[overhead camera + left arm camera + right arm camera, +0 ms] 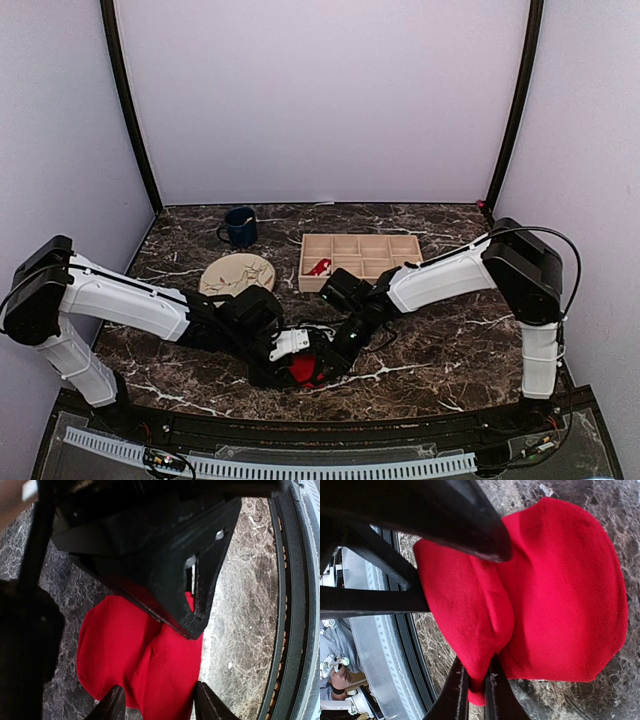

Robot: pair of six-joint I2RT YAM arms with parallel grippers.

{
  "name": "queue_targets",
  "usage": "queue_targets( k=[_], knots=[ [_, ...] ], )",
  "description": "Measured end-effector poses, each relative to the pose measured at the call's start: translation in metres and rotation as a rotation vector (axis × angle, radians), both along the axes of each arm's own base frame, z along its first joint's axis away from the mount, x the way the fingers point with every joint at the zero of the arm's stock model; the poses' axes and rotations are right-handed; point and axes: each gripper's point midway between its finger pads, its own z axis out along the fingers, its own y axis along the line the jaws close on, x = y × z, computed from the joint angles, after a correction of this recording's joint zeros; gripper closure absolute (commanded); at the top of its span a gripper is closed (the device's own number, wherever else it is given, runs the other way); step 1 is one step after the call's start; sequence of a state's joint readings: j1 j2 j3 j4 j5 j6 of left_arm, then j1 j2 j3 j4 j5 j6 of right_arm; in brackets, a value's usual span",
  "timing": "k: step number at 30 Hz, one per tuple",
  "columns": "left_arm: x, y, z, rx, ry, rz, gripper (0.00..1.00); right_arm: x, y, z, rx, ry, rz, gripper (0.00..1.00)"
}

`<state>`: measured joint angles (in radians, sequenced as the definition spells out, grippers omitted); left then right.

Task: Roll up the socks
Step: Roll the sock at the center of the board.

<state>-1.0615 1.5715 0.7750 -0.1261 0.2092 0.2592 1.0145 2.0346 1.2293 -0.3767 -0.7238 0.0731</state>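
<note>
A red sock (303, 371) lies bunched on the marble table near its front edge, between both grippers. In the right wrist view my right gripper (475, 684) is shut on a fold of the red sock (555, 605), pinching the cloth between its fingers. In the left wrist view my left gripper (159, 701) is open, its two fingertips straddling the near edge of the red sock (140, 650). The right gripper's black body (165, 555) hangs over the sock there. Both grippers meet over the sock in the top view, the left (283, 352) and the right (335, 352).
A wooden compartment tray (390, 244) holding a small red item (319, 266) stands behind the right arm. A beige plate (237, 274) and a dark blue mug (239, 227) sit at the back left. The table's black front rail (330, 432) runs close to the sock.
</note>
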Motion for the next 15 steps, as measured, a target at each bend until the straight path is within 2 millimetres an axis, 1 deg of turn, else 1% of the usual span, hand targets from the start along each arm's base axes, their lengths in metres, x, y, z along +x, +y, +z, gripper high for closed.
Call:
queue_targets(
  k=[3, 9, 15],
  knots=[
    [0.0005, -0.001, -0.003, 0.015, -0.001, -0.002, 0.54, -0.001, -0.0009, -0.0001, -0.003, 0.007, 0.002, 1.0],
    [0.0005, -0.0028, -0.0031, 0.026, 0.002, -0.011, 0.67, -0.0012, -0.0026, -0.0007, -0.007, 0.02, 0.001, 1.0],
    [0.0002, -0.0045, -0.0039, 0.035, 0.019, -0.012, 0.71, -0.0007, -0.0045, -0.0012, -0.005, 0.039, 0.002, 1.0]
  ],
)
